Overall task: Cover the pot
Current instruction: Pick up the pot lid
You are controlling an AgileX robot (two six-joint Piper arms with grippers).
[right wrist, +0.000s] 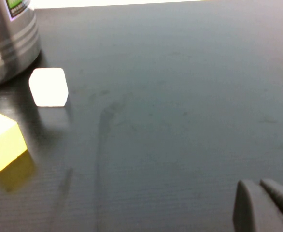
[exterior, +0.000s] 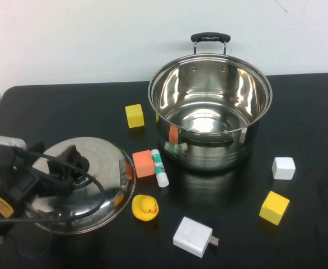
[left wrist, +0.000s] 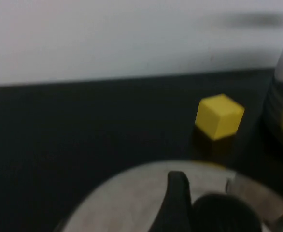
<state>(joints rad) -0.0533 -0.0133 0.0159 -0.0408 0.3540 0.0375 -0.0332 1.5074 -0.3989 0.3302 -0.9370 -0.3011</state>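
Nearest on the black counter (exterior: 315, 112): white charger (exterior: 192, 236), rubber duck (exterior: 145, 207). Left pincer (exterior: 74, 165) over the domed lid (exterior: 105, 157) at the near left, fingers (left wrist: 177, 200) beside the knob; they are held apart. Right pincer (right wrist: 262, 205) low over bare counter, fingers pressed together. Farther back, center-right: the pot (exterior: 210, 112), upright, uncovered, well apart from the lid.

My high camera looks down across the table (exterior: 315, 101); my left wrist camera sits low over the lid (left wrist: 132, 198); both catch the yellow cube (exterior: 134, 115).
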